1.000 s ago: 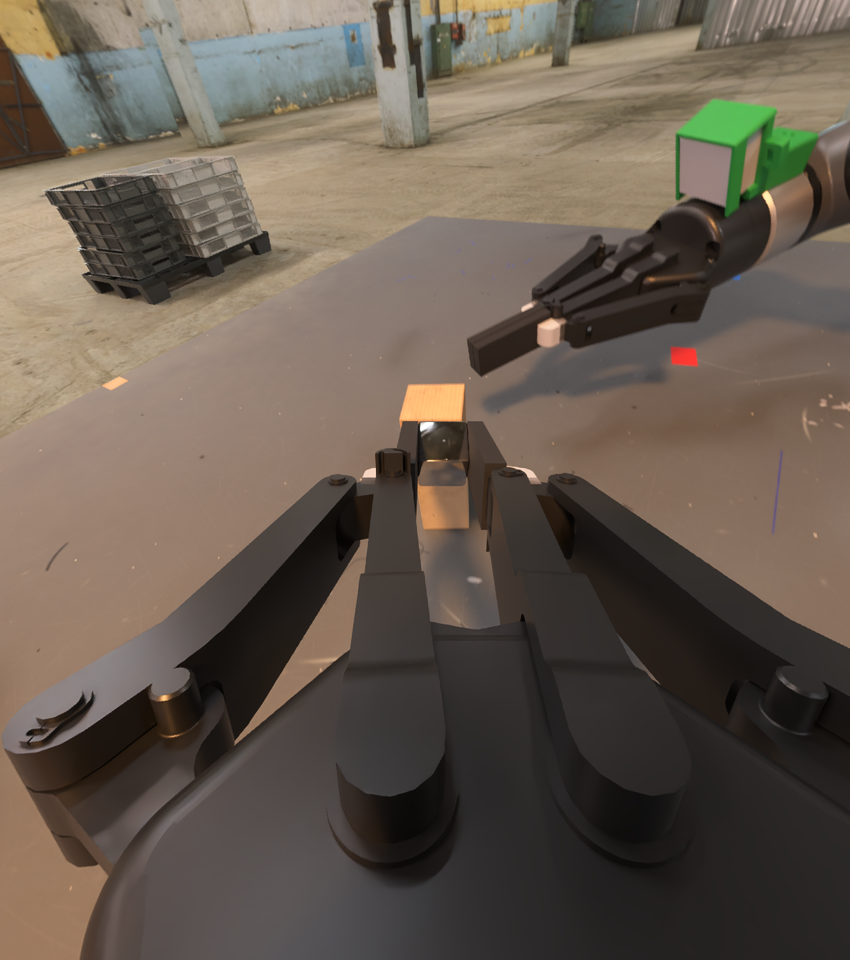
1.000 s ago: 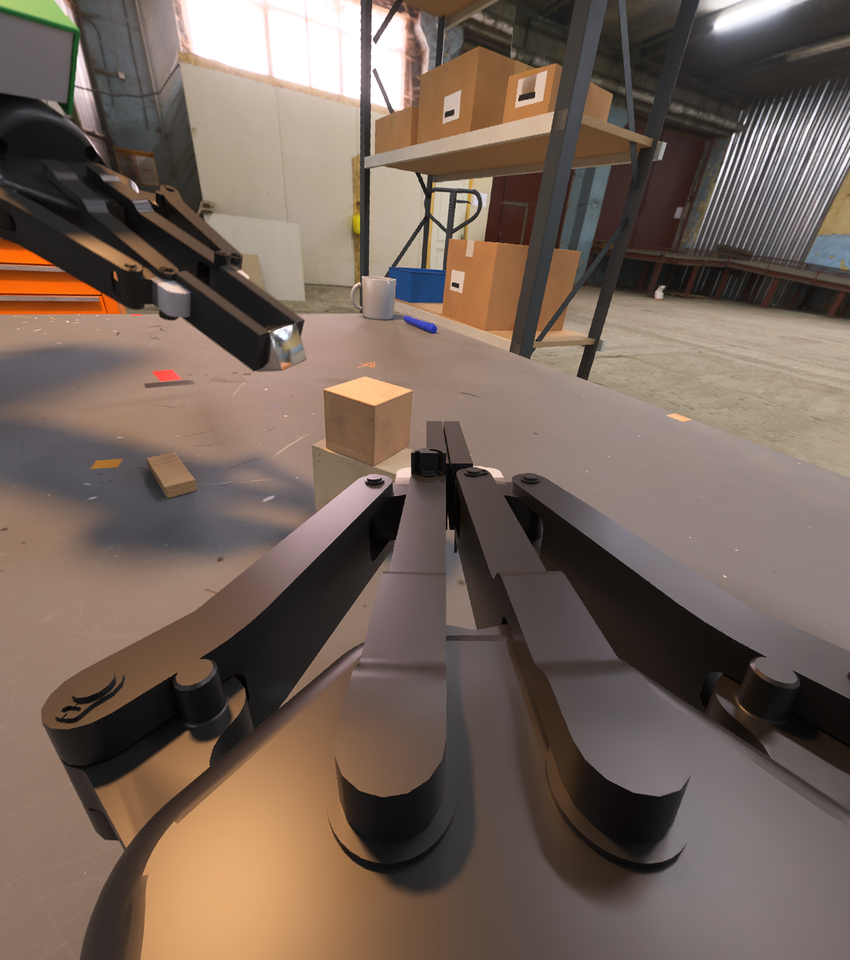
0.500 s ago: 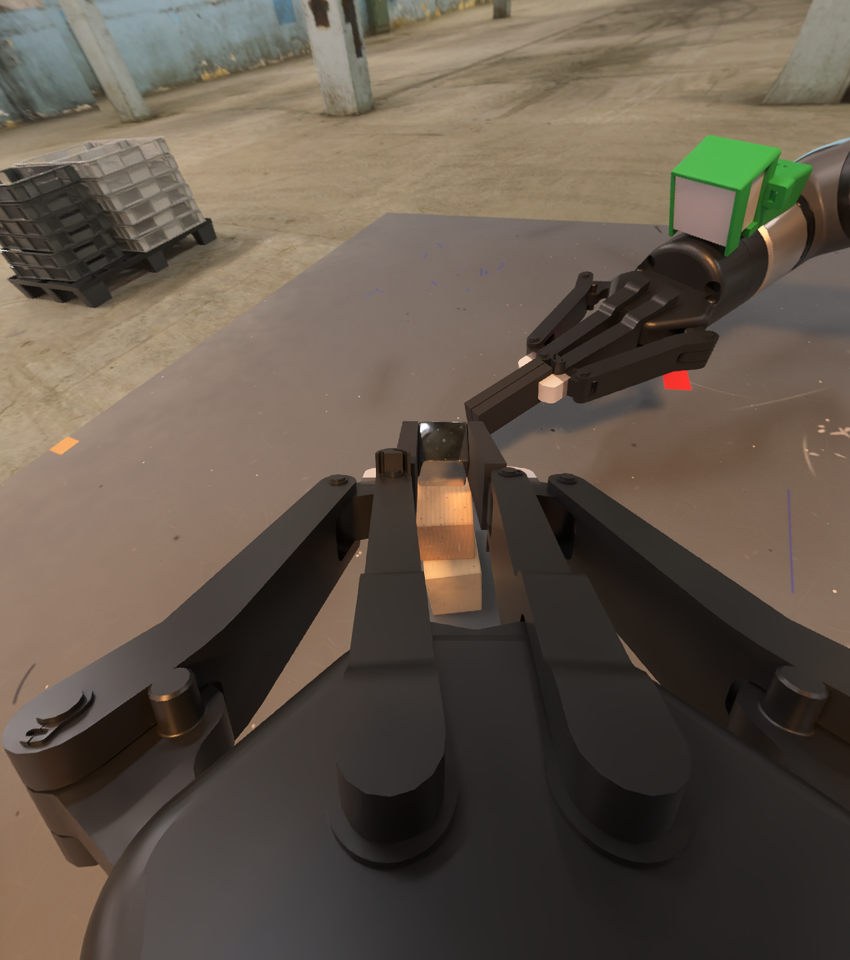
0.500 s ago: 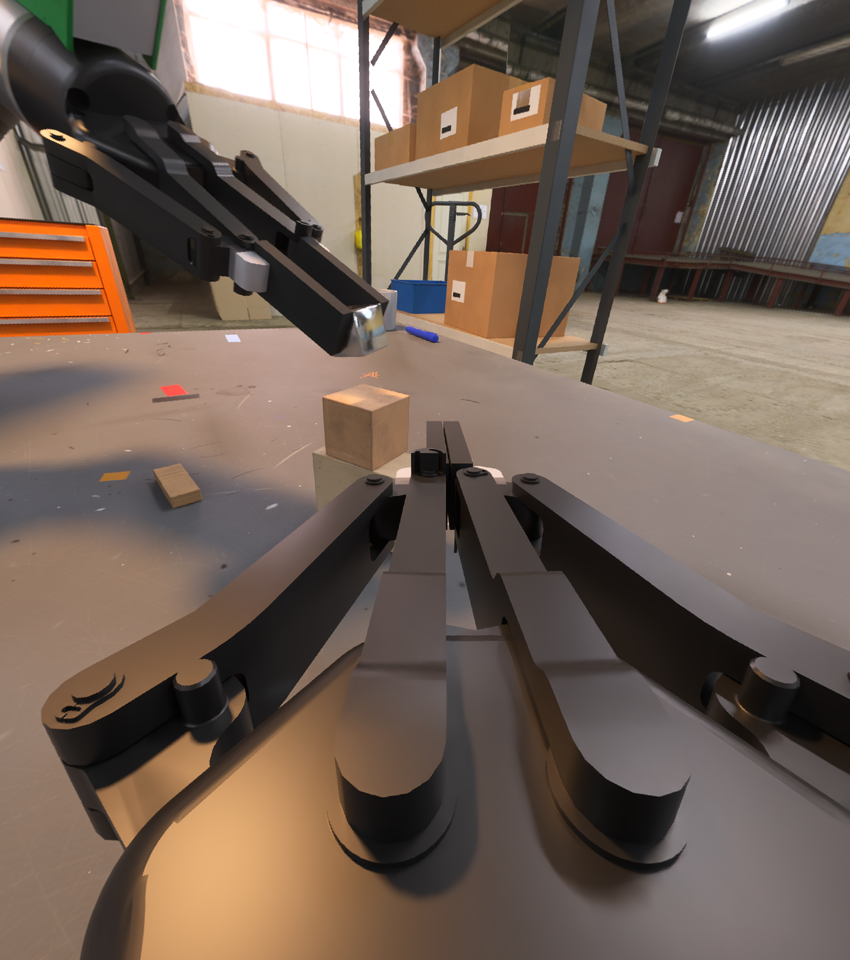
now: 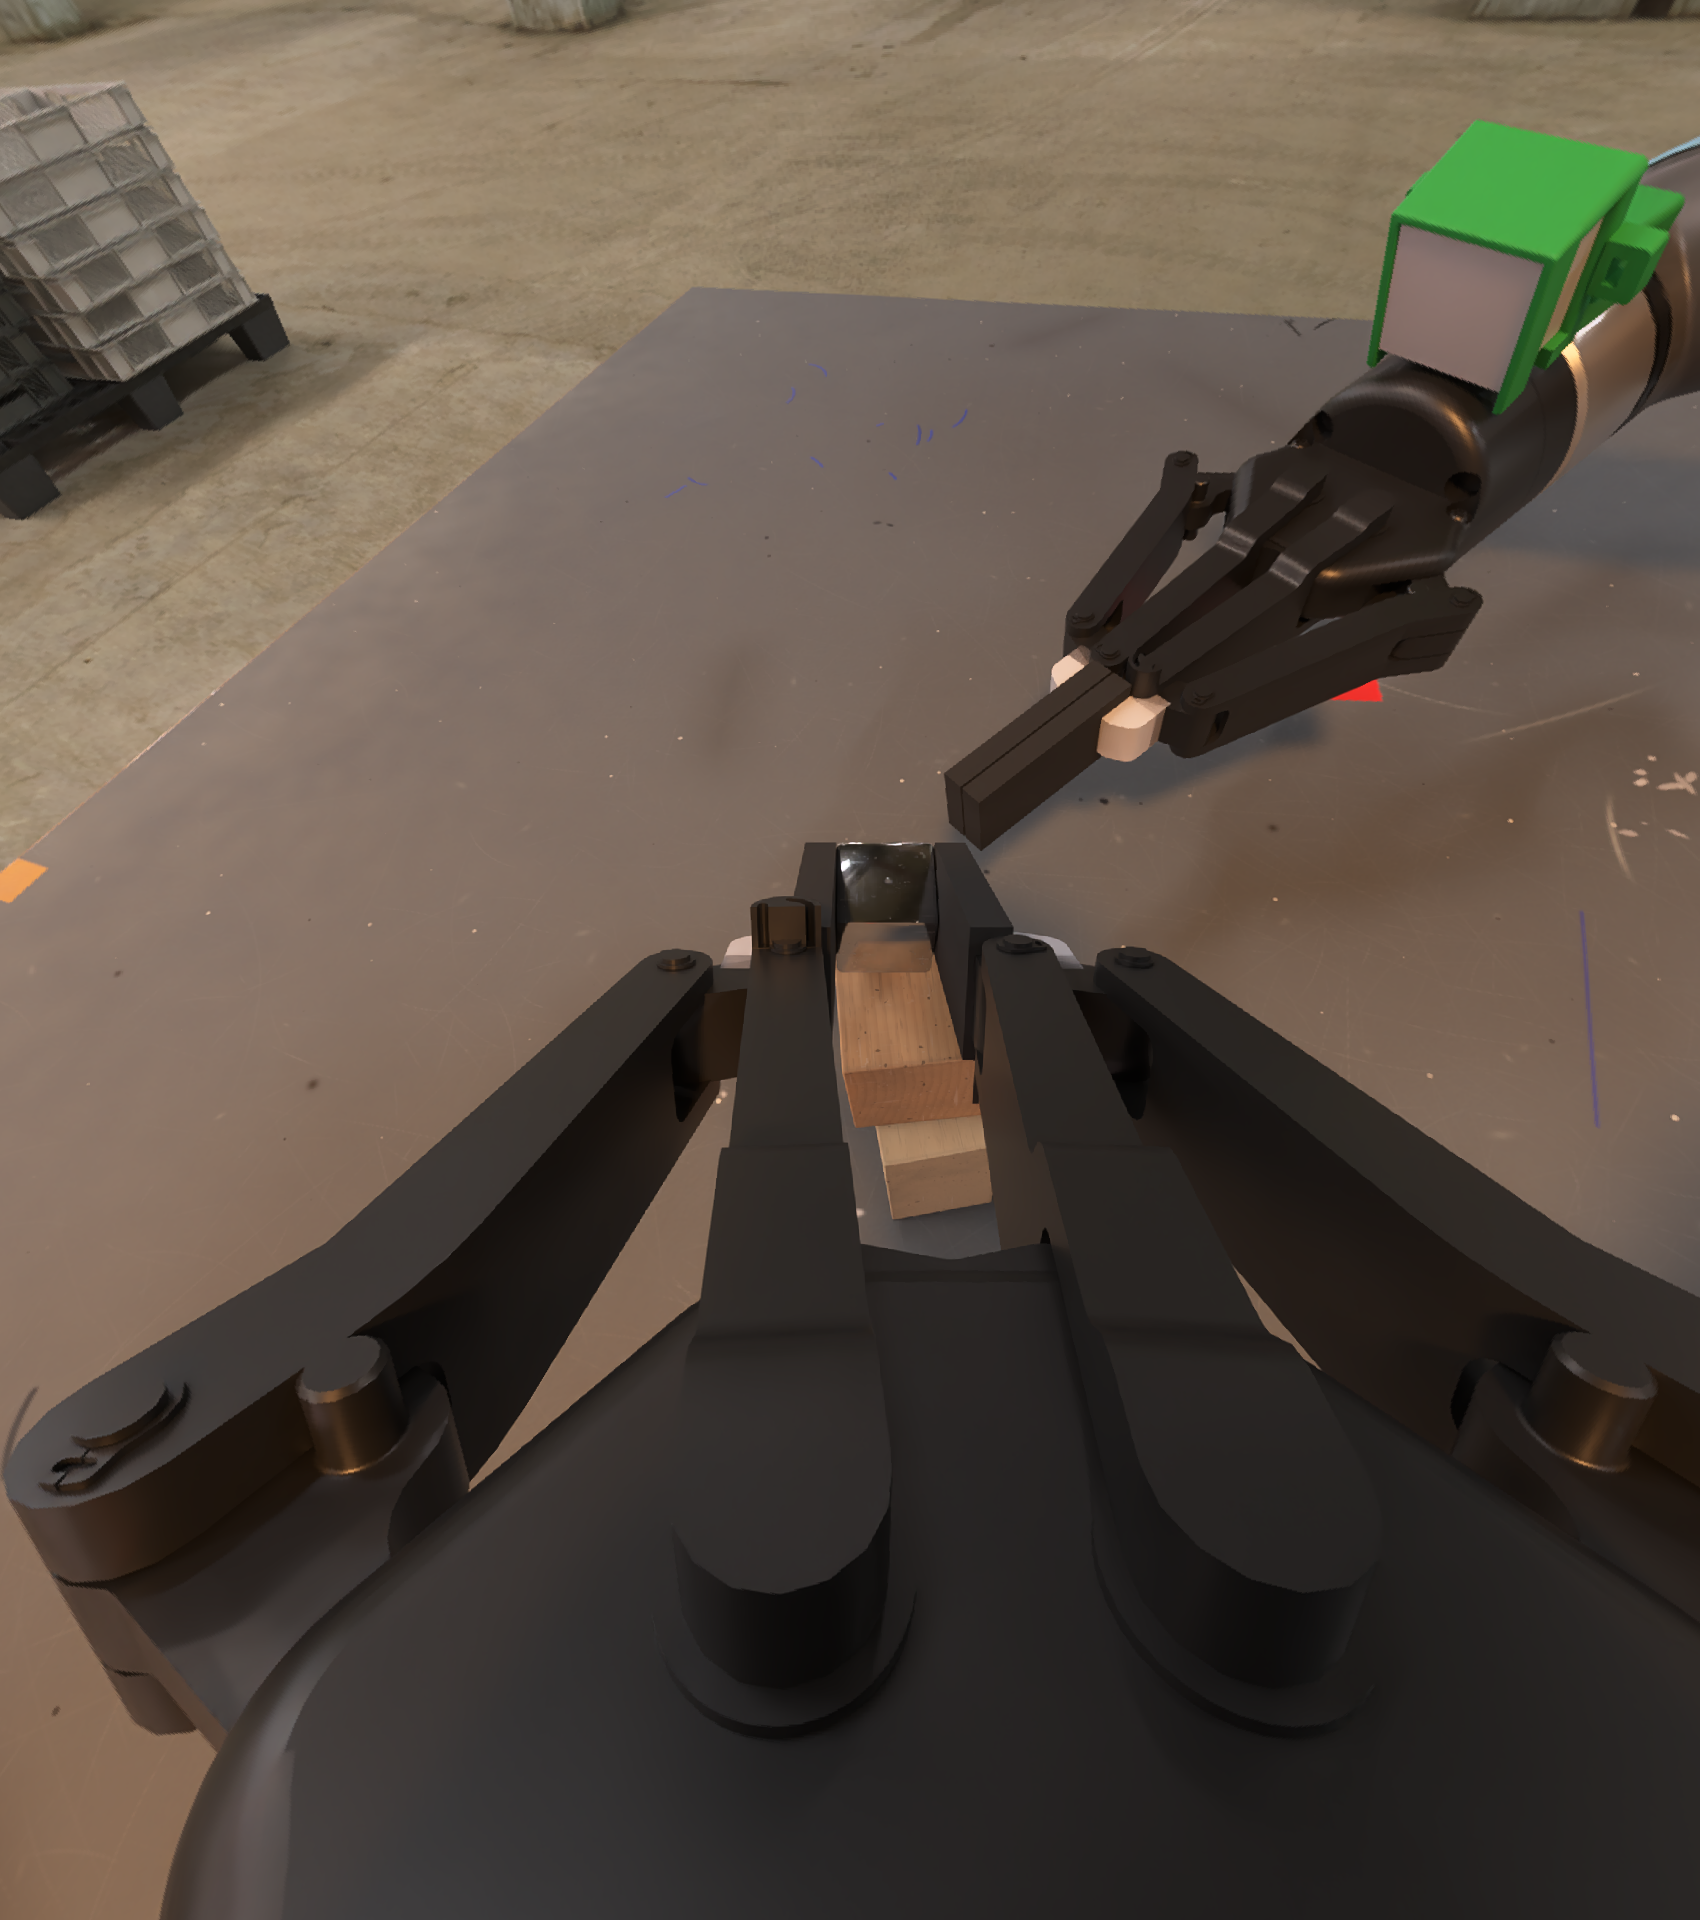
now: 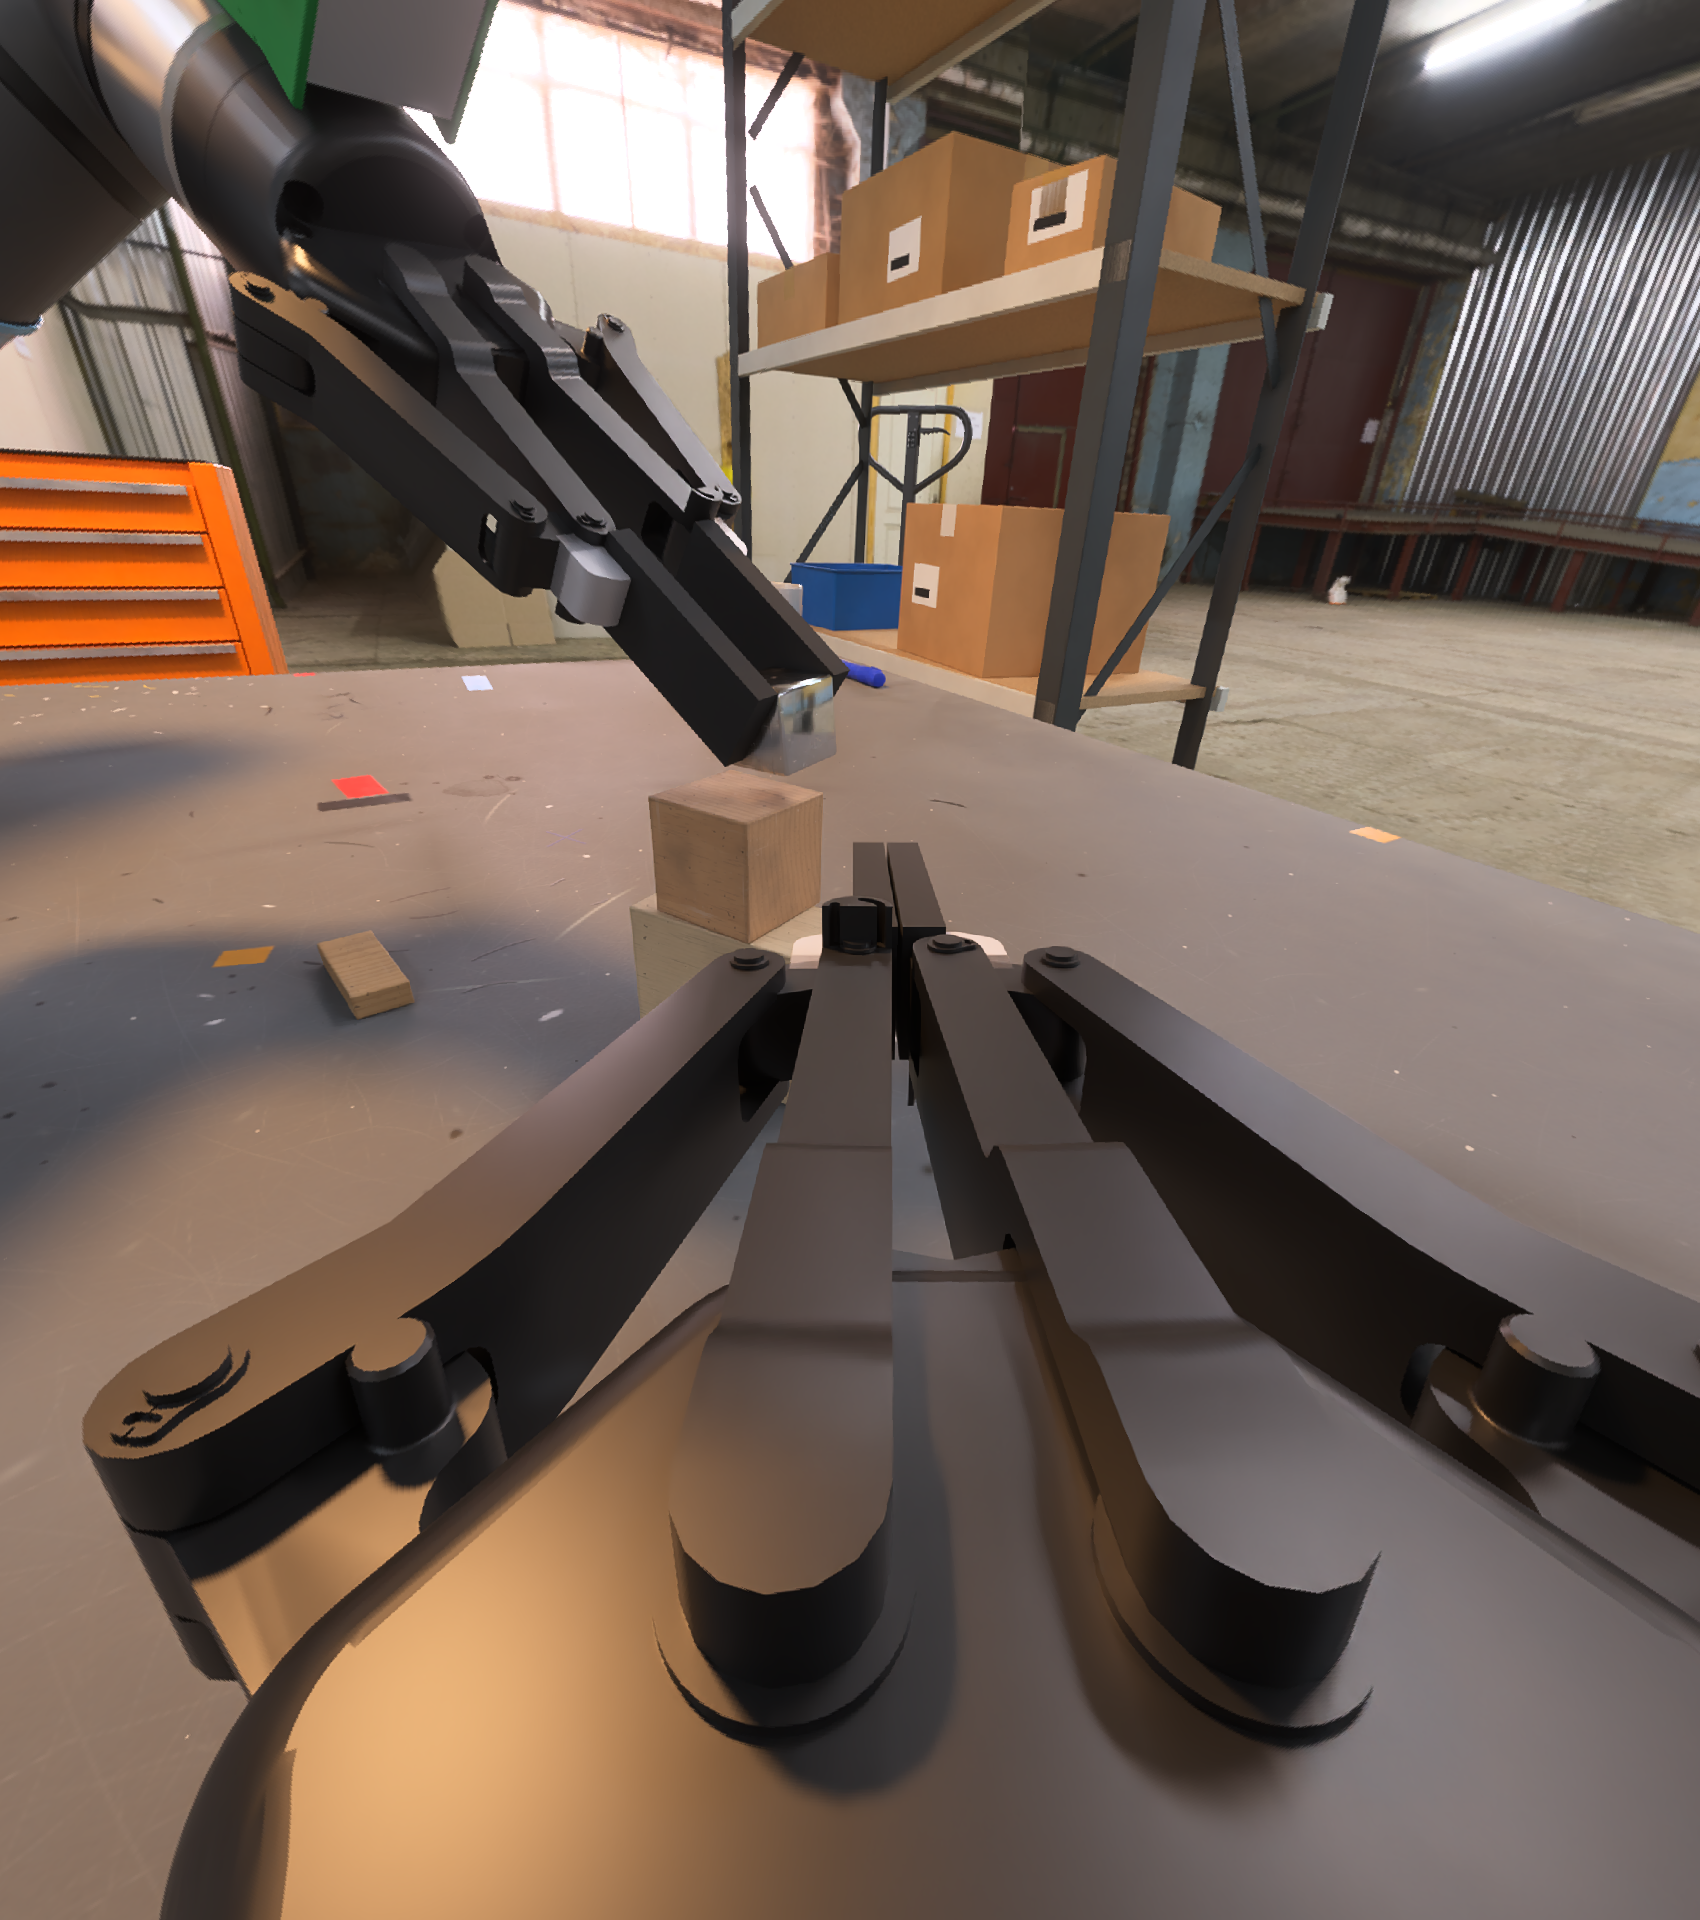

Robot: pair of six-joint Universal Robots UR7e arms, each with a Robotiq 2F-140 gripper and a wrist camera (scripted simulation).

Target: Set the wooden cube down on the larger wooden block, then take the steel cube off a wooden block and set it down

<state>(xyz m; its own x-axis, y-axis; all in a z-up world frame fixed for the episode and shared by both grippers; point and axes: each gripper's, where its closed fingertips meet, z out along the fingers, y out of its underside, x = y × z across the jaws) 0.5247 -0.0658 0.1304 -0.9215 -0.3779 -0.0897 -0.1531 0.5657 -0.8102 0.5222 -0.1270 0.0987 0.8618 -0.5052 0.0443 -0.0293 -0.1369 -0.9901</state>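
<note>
My left gripper (image 5: 882,868) is shut on the shiny steel cube (image 5: 882,883) and holds it in the air. In the right wrist view the steel cube (image 6: 802,722) hangs just above the top of the wooden cube (image 6: 732,868), apart from it. The wooden cube (image 5: 893,1029) sits on the larger pale wooden block (image 5: 934,1169), which also shows in the right wrist view (image 6: 680,951). My right gripper (image 6: 887,883) is shut and empty, low beside the stack; it also shows in the left wrist view (image 5: 971,800). A small flat wooden block (image 6: 365,971) lies on the table.
The dark table (image 5: 410,831) ends at an edge on the far left. A pallet of stacked crates (image 5: 46,281) stands on the floor. An orange drawer cabinet (image 6: 67,561) and a shelf rack with cardboard boxes (image 6: 1022,582) stand beyond the table. A red marker (image 6: 358,787) lies flat.
My left gripper has carried the steel cube sideways and tilted downward, to just over the wooden cube. The right gripper has moved slightly, and the wooden stack has not moved.
</note>
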